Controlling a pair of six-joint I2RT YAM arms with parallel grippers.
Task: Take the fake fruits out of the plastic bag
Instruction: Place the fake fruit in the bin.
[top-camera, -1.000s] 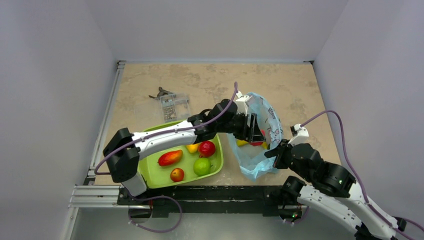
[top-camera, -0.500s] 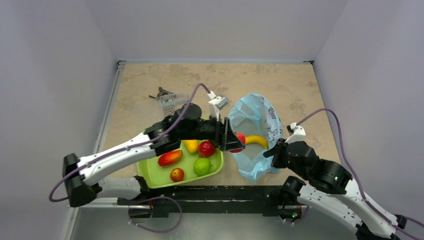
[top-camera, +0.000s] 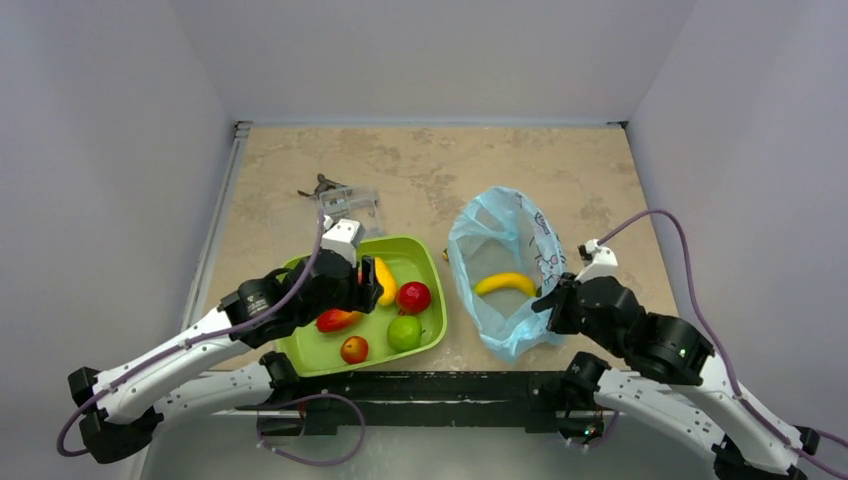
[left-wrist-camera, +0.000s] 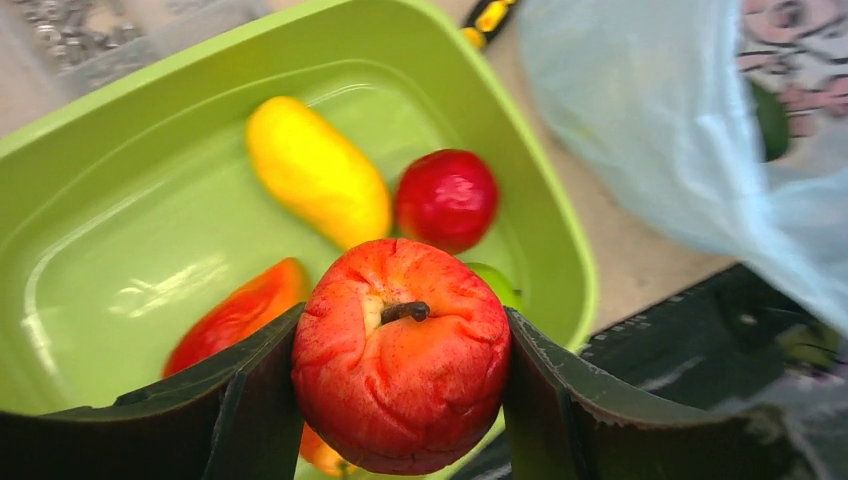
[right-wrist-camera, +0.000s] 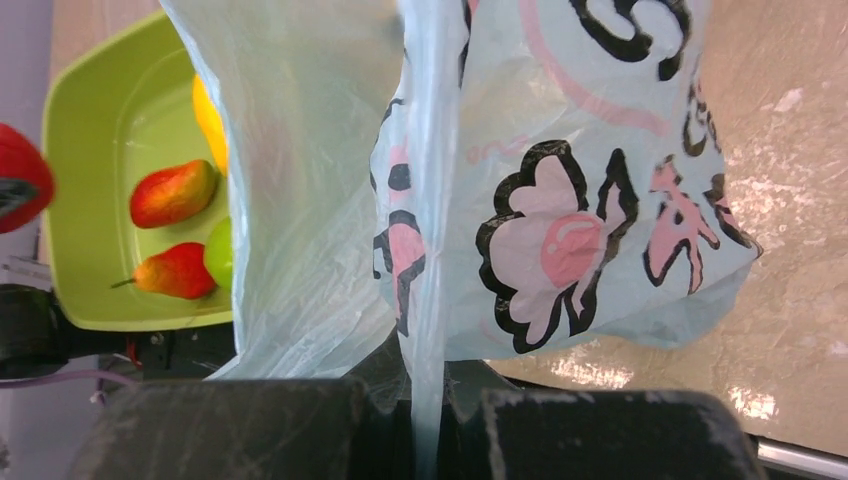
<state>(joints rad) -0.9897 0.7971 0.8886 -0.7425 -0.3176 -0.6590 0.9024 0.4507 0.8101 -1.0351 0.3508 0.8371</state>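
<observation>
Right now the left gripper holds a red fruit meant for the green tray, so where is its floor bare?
The tray floor is bare along its far rim and left side, bordered by the yellow fruit and the mango, likely room for the red fruit. The near side toward the bag is crowded: red ball, green apple, small apple.

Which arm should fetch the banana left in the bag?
Left, probably. The right gripper is pinching the rim of the plastic bag, which holds it open. The left gripper, over the tray, only needs to drop its red fruit before reaching the banana.
</observation>
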